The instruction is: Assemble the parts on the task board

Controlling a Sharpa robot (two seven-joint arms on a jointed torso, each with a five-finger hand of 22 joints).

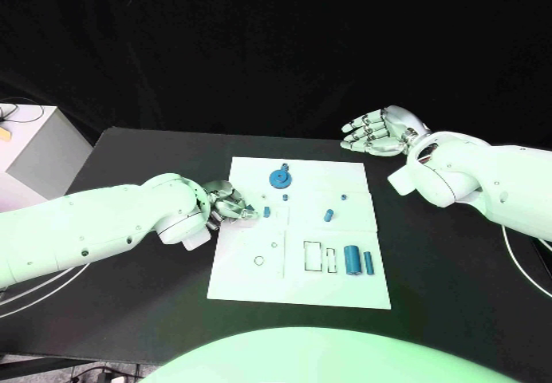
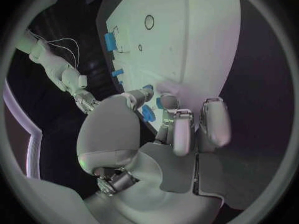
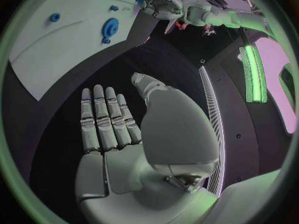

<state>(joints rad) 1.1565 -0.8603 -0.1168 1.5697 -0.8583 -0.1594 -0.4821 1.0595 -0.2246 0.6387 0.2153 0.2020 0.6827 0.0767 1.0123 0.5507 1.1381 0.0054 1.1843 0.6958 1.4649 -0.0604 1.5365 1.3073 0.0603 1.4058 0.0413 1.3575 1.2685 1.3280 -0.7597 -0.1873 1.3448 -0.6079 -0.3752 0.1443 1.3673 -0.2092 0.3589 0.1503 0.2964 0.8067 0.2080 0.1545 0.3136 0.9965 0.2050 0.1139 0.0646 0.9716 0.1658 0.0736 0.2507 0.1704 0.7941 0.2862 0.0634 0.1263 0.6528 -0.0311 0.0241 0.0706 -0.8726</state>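
Head view: task board [image 1: 242,279], a flat matte white plate on the black table [image 1: 138,152]. Round blue gear [image 1: 281,177] seated up top; two blue cylinders [image 1: 359,260] lie loose at the lower right, so assembly looks partial. Left hand [image 1: 226,203] hovers beside a small blue peg [image 2: 147,113] at the board's left edge. Right hand [image 1: 380,132] empty, fingers spread, off the board.

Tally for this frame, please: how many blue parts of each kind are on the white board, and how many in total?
Blue gear: 1
Blue cylinders, lying side by side: 2
Small blue pieces: 6
Total: 9 blue parts on the task board
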